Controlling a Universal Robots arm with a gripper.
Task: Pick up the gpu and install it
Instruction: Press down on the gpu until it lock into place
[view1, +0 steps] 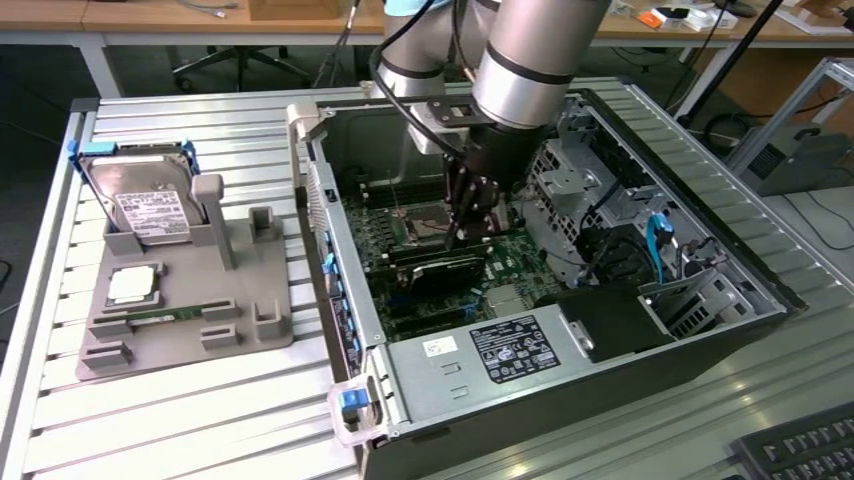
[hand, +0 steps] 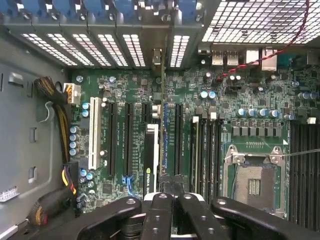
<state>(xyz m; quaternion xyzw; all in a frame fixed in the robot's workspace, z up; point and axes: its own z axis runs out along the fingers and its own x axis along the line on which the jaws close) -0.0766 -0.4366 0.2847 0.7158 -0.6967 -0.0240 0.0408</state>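
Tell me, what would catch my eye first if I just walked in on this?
The big silver robot arm plunging into an open computer case, its dark gripper shut and empty above the gpu standing edge-on in the green motherboard. Next, the grey parts holder at the exterior view's left, with a hard drive upright in it.

- The gpu (hand: 151, 157) stood edge-on, its lower end hidden behind the gripper (hand: 172, 200).
- The keyboard (view1: 801, 455) was cut off at the exterior view's corner.
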